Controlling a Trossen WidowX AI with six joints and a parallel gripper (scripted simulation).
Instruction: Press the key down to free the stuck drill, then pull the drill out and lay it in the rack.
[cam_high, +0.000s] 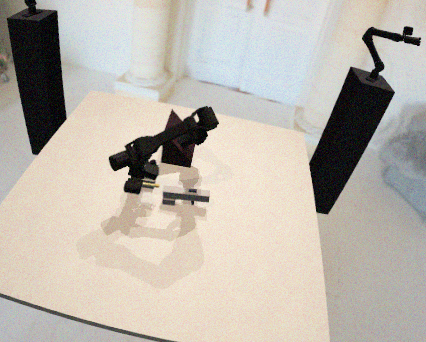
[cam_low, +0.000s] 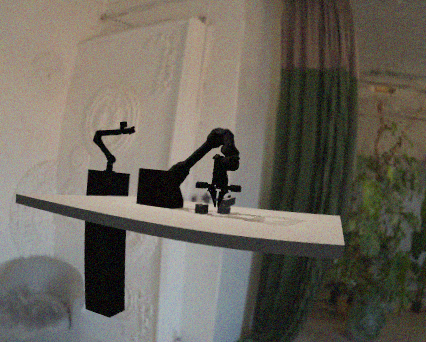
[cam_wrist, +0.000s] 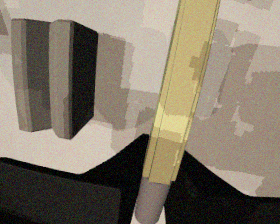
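Note:
My gripper (cam_high: 141, 184) (cam_low: 218, 199) (cam_wrist: 154, 142) is shut on the drill (cam_high: 152, 185) (cam_wrist: 181, 85), a long yellow bar with a short grey tip. In the wrist view the bar runs from between the black fingers at the bottom up past the top edge. The drill hangs a little above the table (cam_high: 260, 260). A low grey block with a dark bar (cam_high: 185, 196) lies on the table just right of the drill in the top view. In the wrist view it shows as upright grey and black slabs (cam_wrist: 50, 78) left of the drill, apart from it.
The arm's dark base block (cam_high: 177, 145) (cam_low: 159, 187) stands behind the gripper. A small dark block (cam_low: 201, 208) sits on the table beside the gripper in the exterior view. Two tall black pillars (cam_high: 36, 75) (cam_high: 350, 135) stand off the table's corners.

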